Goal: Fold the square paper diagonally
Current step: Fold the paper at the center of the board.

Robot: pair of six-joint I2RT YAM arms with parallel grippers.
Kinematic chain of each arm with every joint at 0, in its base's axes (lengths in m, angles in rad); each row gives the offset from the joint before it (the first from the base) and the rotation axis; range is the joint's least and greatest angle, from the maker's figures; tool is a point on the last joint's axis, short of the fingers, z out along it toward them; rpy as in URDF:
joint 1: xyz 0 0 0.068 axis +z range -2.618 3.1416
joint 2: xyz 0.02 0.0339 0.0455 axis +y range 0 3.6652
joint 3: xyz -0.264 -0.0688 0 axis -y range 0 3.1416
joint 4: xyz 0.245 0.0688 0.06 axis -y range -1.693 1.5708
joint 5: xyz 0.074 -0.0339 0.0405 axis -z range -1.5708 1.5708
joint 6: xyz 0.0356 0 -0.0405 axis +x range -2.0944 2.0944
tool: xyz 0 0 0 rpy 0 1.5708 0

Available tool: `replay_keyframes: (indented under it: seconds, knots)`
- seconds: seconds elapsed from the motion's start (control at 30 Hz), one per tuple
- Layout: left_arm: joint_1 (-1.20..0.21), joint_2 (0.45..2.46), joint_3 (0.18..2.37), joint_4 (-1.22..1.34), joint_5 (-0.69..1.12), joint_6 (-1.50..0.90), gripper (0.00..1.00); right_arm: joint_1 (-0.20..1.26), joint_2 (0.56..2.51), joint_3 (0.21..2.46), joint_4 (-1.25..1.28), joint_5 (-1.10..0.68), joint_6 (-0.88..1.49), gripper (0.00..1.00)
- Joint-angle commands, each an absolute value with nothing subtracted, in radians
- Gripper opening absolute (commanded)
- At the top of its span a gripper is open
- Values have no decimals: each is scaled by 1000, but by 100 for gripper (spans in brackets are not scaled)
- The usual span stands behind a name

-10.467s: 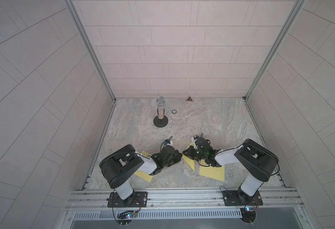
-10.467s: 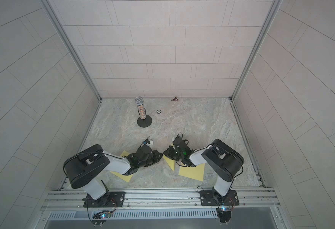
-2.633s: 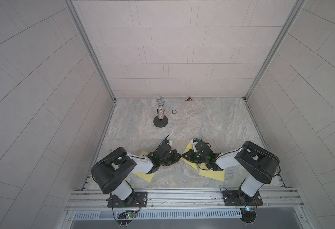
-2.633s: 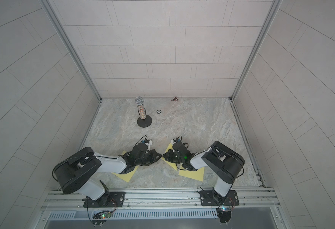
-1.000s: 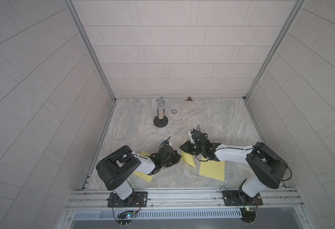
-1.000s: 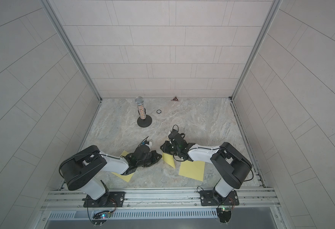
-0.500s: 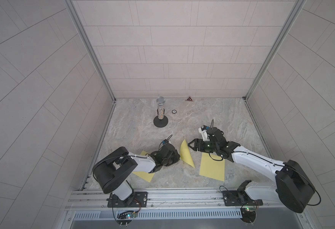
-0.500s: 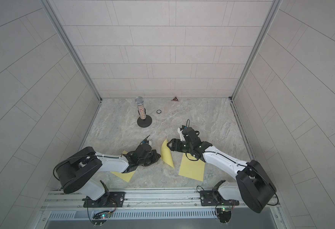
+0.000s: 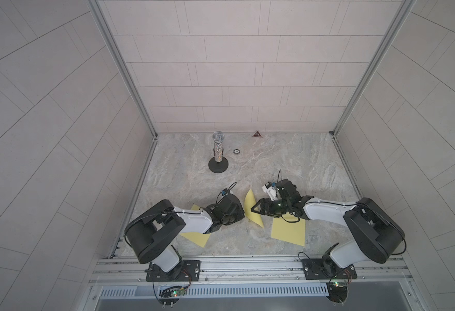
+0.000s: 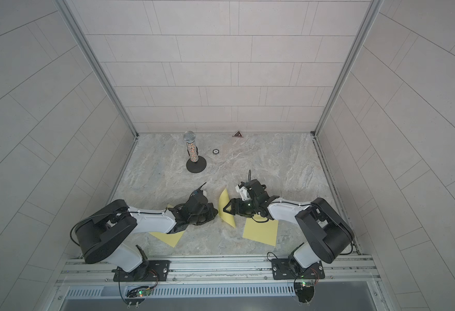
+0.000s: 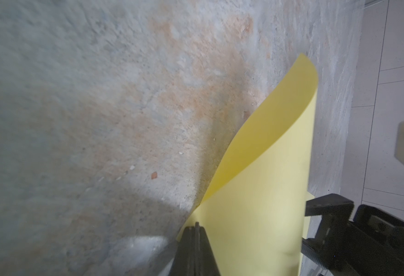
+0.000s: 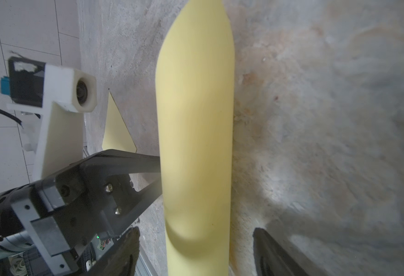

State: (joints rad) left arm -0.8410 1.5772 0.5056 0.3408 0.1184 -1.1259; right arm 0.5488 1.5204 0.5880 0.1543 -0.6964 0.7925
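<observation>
Paper (image 9: 249,204) upright and curled, left hand (image 11: 197,229) still clenched on it, right hand (image 12: 195,230) newly released.

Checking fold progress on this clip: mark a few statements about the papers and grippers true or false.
The left gripper is shut on the curled paper. True.
The right gripper is clamped on that paper. False: its jaws stand open on either side of it.
The curled paper lies flat on the table. False: it bows up off it.
A microphone stands upright at the back. True.
Only one yellow sheet is in view. False: one flat sheet lies by the right arm, another partly under the left arm.
</observation>
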Motion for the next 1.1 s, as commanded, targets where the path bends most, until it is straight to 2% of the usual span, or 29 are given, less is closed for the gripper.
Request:
replay_keyframes:
  seconds: [0.0, 0.33, 0.4, 0.47, 0.7, 0.97, 1.07]
  knots:
    - [-849, 1636, 468, 116, 83, -1107, 0, 550, 1573, 611, 187, -702, 785, 75]
    - [-858, 1634, 465, 108, 80, -1112, 0, 544, 1686, 618, 301, -727, 799, 61]
    - [-857, 1632, 466, 107, 78, -1112, 0, 534, 1681, 617, 296, -721, 790, 54]
    - [-857, 1632, 466, 106, 78, -1111, 0, 521, 1678, 618, 295, -721, 780, 43]
    - [-857, 1641, 472, 87, 71, -1102, 0, 514, 1700, 616, 321, -754, 747, 19]
    - [-862, 1649, 477, 86, 75, -1097, 0, 512, 1692, 602, 345, -758, 745, 0]
    - [-862, 1655, 478, 85, 77, -1097, 0, 507, 1694, 596, 361, -761, 754, 0]
